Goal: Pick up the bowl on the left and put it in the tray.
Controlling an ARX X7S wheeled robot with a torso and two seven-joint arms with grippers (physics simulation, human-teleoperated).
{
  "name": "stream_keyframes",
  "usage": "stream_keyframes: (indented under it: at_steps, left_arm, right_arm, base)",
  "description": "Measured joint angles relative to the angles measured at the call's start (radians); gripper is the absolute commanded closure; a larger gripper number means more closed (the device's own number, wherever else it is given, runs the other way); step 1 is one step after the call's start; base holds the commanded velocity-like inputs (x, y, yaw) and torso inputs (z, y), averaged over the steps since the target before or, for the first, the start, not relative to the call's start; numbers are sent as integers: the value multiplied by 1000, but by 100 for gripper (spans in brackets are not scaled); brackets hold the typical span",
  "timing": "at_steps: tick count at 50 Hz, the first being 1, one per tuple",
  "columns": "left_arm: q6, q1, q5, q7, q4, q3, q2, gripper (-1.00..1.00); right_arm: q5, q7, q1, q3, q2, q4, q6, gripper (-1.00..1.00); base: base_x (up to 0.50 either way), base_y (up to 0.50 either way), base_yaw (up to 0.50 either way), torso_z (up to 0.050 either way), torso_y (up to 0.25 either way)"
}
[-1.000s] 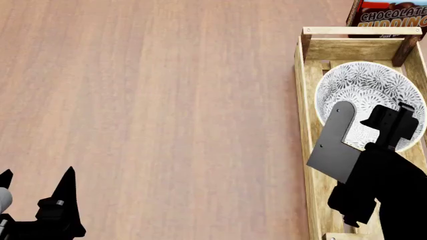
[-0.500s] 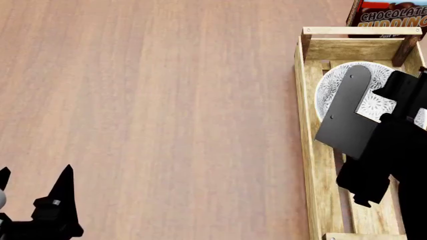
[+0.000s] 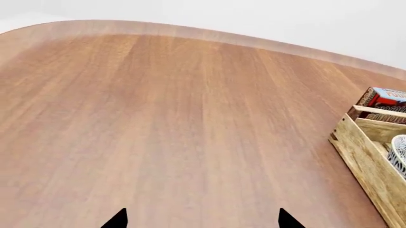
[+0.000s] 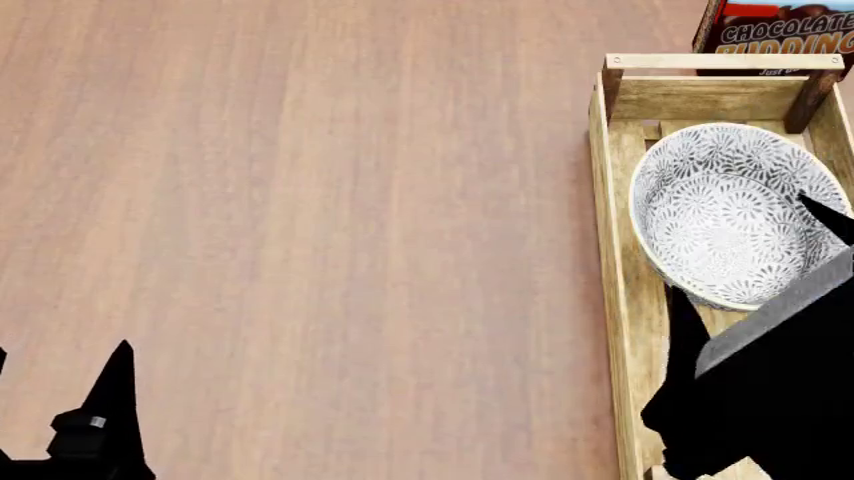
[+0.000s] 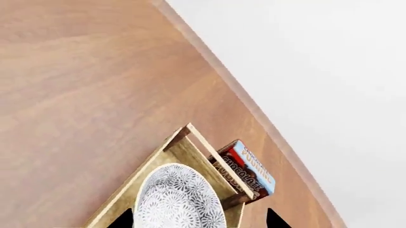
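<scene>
bowl (image 4: 727,214) sits free in the tray (image 4: 613,250), placement looks done. Right gripper (image 5: 199,219) above it, jaws wide, holding nothing; left gripper (image 3: 201,219) idle over the bench (image 4: 307,200), jaws also wide

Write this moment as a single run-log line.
bowl: in tray | right gripper: open, empty | left gripper: open, idle | pudding box: behind tray

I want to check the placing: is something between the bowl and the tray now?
No. The bowl already sits inside the tray, at its far end, and nothing visible lies between them. The right gripper is well above the bowl.
</scene>
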Motion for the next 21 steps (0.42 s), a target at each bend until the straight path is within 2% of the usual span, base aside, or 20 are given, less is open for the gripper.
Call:
stream_keyframes:
  at_steps: [5,10,21]
  left_arm:
    - [35,25,24,14,-8,5,0,-100]
    - [103,64,69,44,-28,17,6,-100]
    - [292,161,181,124,-128,56,34,-100]
  right_arm:
    - [28,150,-261,126,-18,-44,-156,-100]
    - [5,239,-457,176,-95,-26,-330,-100]
    - [-38,280,-676,161,-318,133,-690,-100]
  base:
    - [0,0,0,0,0]
    - [0,0,0,0,0]
    - [0,0,0,0,0]
